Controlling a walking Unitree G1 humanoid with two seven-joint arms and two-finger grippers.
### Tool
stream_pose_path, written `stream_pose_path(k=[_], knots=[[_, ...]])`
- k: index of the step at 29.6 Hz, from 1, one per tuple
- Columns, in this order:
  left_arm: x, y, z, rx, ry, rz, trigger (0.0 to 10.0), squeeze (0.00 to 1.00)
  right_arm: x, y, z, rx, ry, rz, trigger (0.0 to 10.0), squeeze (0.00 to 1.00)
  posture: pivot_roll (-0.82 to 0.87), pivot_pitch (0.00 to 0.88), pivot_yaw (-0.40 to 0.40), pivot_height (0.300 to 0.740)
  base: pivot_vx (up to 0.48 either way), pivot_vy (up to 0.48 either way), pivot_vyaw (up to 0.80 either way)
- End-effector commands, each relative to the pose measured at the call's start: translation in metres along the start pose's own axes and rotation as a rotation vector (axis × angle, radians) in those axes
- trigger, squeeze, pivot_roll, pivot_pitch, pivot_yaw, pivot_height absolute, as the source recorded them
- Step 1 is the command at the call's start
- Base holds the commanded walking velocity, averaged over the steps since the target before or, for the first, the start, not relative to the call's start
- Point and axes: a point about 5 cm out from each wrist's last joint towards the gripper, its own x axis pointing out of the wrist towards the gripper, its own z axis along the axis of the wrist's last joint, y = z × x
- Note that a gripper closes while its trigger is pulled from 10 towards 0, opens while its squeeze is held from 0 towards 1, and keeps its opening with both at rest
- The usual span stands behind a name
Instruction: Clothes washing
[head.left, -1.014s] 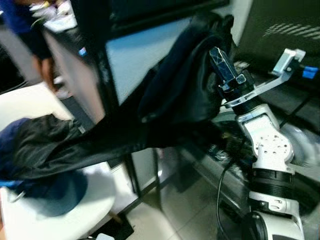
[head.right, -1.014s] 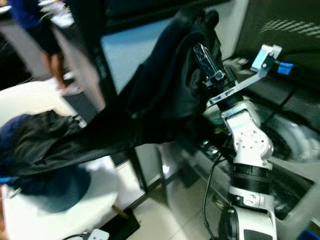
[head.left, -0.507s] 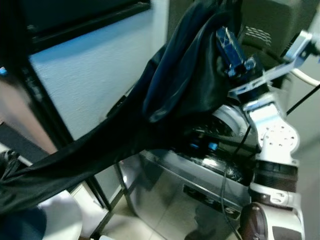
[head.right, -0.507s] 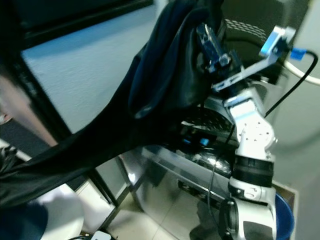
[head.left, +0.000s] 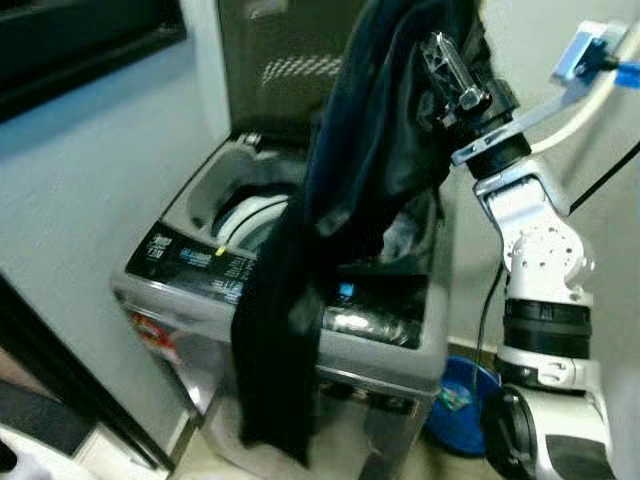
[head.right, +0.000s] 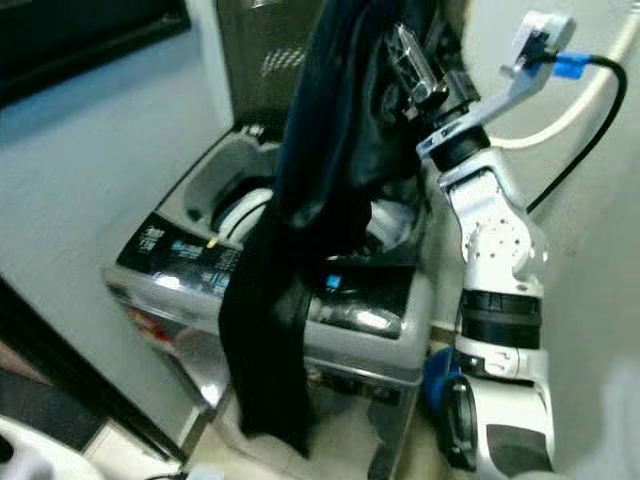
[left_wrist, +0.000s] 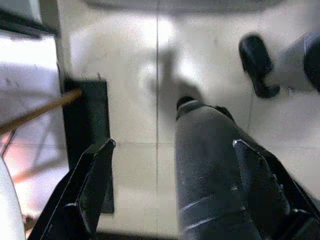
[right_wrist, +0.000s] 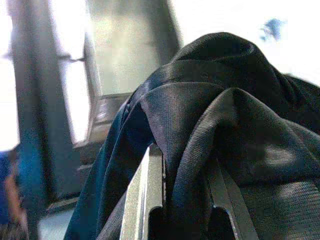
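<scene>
A long dark garment (head.left: 340, 200) hangs from my raised right gripper (head.left: 447, 62), which is shut on its upper folds. The cloth drapes down over the front rim of a silver top-loading washing machine (head.left: 190, 265), and its lower end dangles below the control panel. The machine's lid (head.left: 280, 60) stands up and the white drum opening (head.left: 245, 215) shows beside the cloth. In the right wrist view the garment (right_wrist: 225, 125) bunches between the fingers (right_wrist: 150, 200). My left gripper (left_wrist: 173, 145) hangs idle and open above the tiled floor.
A blue basin (head.left: 460, 390) sits on the floor to the right of the machine, beside my right arm. A pale wall (head.left: 80, 170) with a dark frame runs along the left. A white hose (head.left: 590, 100) curves down the wall behind my right arm.
The camera has swung right: the white table, clothes pile and person have left the view and the washing machine has come in. The garment now hangs free from my right gripper.
</scene>
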Motion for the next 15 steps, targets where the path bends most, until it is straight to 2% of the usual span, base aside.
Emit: stream_pose_path(k=[1,8,12,15], knots=[[-0.003,0.002,-0.014,-0.017,0.045,0.008,10.0,0.00,0.005,0.013,-0.004,0.000,0.016,0.075,0.0,0.00,0.01,0.000,0.036,0.740,0.000,0.000,-0.80],[-0.004,0.002,-0.014,-0.028,0.023,0.016,10.0,0.00,0.008,0.017,-0.020,-0.064,0.097,0.077,0.0,0.00,0.01,0.000,0.041,0.740,0.000,0.000,-0.80],[-0.004,0.002,-0.009,-0.043,-0.038,0.015,10.0,0.00,0.007,0.026,-0.028,-0.057,0.125,0.138,0.0,0.00,0.01,0.000,0.041,0.740,0.000,0.000,0.00],[-0.004,-0.002,-0.002,-0.016,-0.110,-0.045,10.0,0.00,0.004,0.035,-0.035,-0.047,0.153,0.210,0.0,0.00,0.01,0.000,0.038,0.740,0.000,0.000,0.00]])
